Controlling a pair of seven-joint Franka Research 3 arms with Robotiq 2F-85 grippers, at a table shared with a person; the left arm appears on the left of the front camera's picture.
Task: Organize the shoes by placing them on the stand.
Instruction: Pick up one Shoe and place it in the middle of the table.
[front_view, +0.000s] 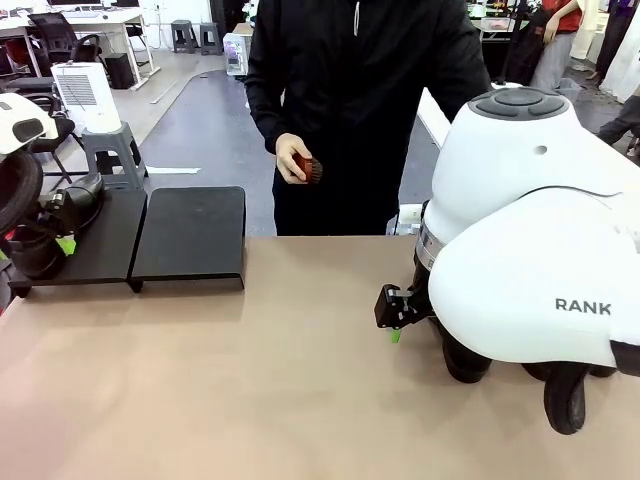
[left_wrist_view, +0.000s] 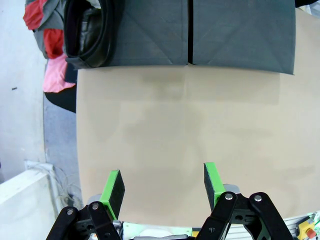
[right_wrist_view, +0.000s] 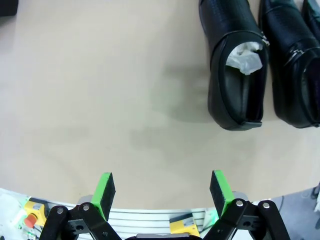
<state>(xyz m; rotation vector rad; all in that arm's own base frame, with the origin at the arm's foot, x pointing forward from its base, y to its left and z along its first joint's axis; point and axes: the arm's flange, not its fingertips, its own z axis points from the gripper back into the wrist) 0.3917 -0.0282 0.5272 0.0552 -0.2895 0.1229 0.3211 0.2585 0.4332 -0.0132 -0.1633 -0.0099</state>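
**Front view.** A tan desk (front_view: 250, 400) is shown, with the stand (front_view: 190, 235) set at its 10 o'clock corner. The stand's two black panels lie side by side. The right arm (front_view: 530, 250) is seen over the desk at 4 o'clock. A person (front_view: 360, 100) stands at 12 o'clock, and a small reddish-brown brush (front_view: 310, 170) is held in one hand (front_view: 290, 158).

**Left wrist view.** One shoe (left_wrist_view: 87, 35) is seen on the stand, at the outer side of one panel, at 11 o'clock in the picture. The left claw (left_wrist_view: 164, 185) is held released above bare desk, at 6 o'clock from the stand. Its green pads (left_wrist_view: 114, 190) stand well apart, and nothing is held between them.

**Right wrist view.** The right claw (right_wrist_view: 162, 192) is released too, with its pads wide and nothing between them, over bare desk. Three shoes are laid on the desk at 1 to 2 o'clock from this claw, side by side and close together, with their heels toward it. The nearest shoe (right_wrist_view: 235, 65) shows white paper stuffing (right_wrist_view: 245, 57) in its opening. The farthest shoe (right_wrist_view: 292, 65) is cut off by the top edge of the picture.
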